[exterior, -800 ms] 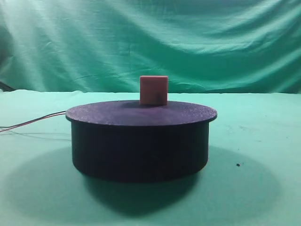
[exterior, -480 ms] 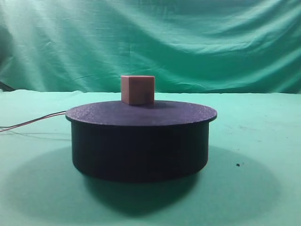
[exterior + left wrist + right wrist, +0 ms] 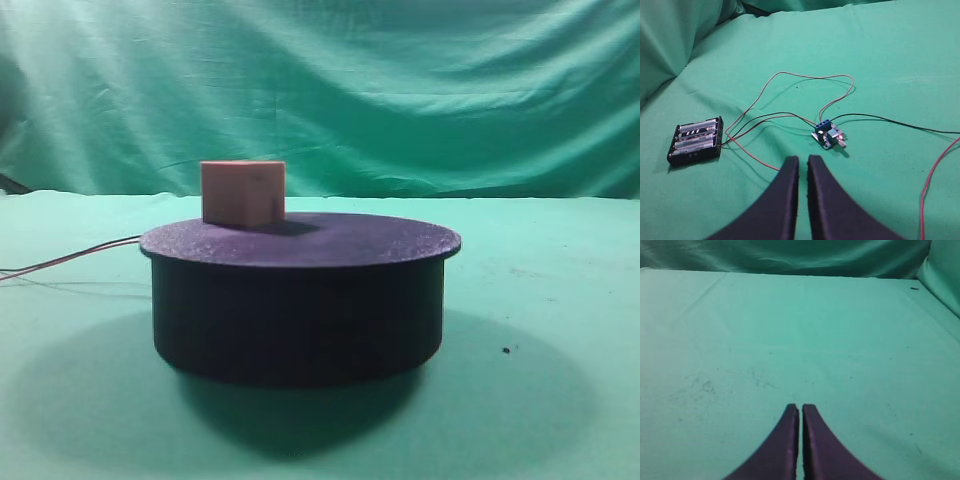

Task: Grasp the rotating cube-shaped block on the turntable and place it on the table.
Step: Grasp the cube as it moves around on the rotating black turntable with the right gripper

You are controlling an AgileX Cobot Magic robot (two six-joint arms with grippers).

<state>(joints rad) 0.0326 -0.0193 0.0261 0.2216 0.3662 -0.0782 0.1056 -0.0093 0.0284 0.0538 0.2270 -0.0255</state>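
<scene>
matte cube-shaped block [image 3: 243, 193] on matte black turntable [image 3: 300, 243]; wrinkled green cloth table [image 3: 540, 290].

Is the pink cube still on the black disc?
Yes. The cube sits flat on the disc, near its left rear edge.

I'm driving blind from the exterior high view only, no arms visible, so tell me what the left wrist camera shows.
Observer: The left gripper is shut, hovering over green cloth table.
Operator: Anything beneath it?
Observer: A small blue circuit board with red and black wires lies just ahead.
Operator: What powers it?
Observer: A black battery holder to its left.
Operator: And the right arm?
Observer: The right gripper is shut over bare cloth.
</scene>
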